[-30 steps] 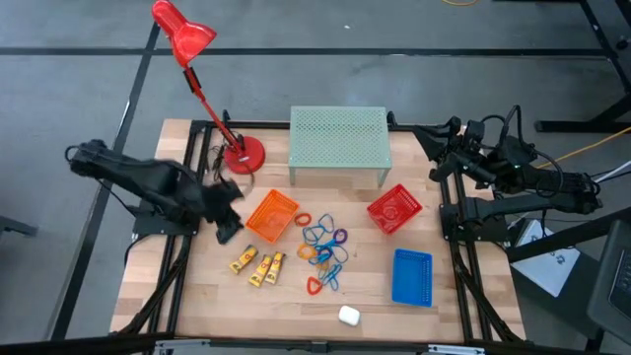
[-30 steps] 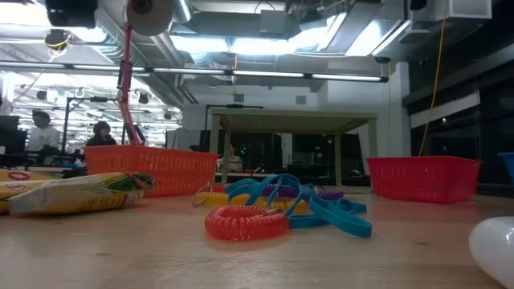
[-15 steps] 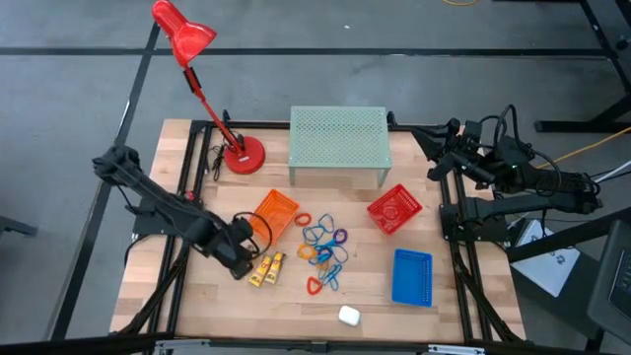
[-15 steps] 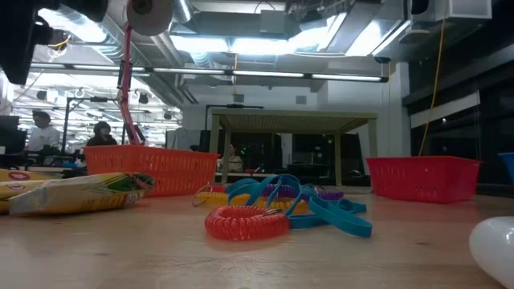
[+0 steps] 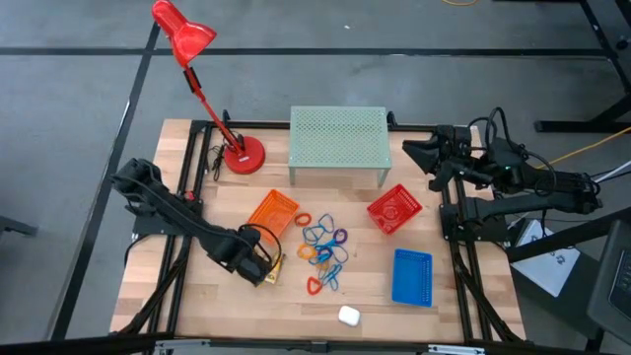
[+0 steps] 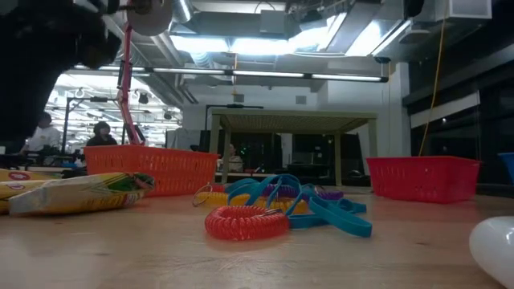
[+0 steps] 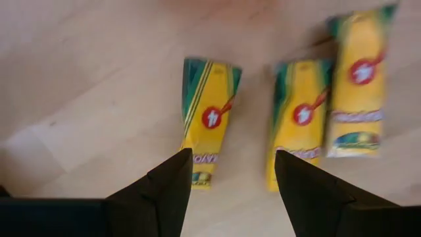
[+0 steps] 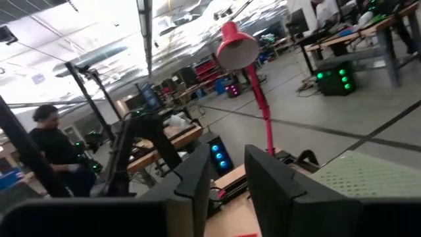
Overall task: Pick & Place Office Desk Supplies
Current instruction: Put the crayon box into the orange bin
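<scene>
Three yellow packets [image 7: 210,118] lie flat on the wooden table, side by side; the low view shows them at the left [image 6: 76,193]. My left gripper [image 7: 231,161] hangs open just above them, pointing down, with its fingers astride the near end of the gap between two packets [image 5: 254,264]. Coloured loops [image 5: 325,251] lie in a loose heap mid-table. An orange basket [image 5: 271,212], a red basket [image 5: 394,208] and a blue basket [image 5: 412,276] stand around them. My right gripper [image 8: 228,174] waits high at the table's right edge [image 5: 414,155], open and holding nothing.
A pale green mesh riser [image 5: 338,143] stands at the far middle and a red desk lamp [image 5: 242,156] at the far left. A small white object [image 5: 348,316] lies near the front edge. Bare wood shows at the front left.
My left gripper has come down and swung toward the table's near edge, from beside the orange basket to over the yellow packets, rolling its wrist on the way. My right gripper has turned a little in place. No object has moved.
</scene>
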`<action>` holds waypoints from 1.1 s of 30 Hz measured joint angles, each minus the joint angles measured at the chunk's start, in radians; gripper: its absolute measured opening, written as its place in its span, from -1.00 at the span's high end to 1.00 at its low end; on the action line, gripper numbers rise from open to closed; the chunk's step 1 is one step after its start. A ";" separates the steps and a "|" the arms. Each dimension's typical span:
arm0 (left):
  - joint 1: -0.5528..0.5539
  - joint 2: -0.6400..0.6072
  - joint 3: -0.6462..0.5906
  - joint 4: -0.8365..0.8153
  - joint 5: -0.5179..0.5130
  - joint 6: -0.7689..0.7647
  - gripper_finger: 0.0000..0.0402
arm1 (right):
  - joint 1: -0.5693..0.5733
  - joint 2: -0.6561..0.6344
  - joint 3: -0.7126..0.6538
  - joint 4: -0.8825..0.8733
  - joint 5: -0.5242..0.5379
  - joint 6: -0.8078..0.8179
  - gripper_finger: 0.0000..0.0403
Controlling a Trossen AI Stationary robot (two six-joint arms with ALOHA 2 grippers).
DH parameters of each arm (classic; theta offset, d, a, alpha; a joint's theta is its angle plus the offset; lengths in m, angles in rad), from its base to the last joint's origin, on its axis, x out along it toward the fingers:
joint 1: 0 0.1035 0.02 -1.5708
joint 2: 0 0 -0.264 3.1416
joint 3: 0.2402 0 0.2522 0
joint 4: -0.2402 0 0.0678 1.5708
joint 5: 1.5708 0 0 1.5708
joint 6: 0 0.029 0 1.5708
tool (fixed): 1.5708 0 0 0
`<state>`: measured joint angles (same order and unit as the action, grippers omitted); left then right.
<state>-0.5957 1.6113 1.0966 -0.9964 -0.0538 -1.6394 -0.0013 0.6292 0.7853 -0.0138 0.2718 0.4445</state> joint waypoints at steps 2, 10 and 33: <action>0.000 0.020 0.000 0.001 0.028 0.000 -0.07 | 0.000 0.000 0.000 0.000 0.000 0.005 0.45; -0.013 0.085 0.000 -0.066 0.037 0.030 -0.07 | 0.000 0.019 0.000 0.006 0.050 0.009 0.40; -0.008 0.197 -0.026 0.079 0.077 0.064 0.38 | 0.000 0.035 0.000 0.006 0.053 -0.011 0.41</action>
<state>-0.6035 1.8085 1.0710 -0.9172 0.0232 -1.5757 -0.0013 0.6647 0.7853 -0.0080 0.3248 0.4339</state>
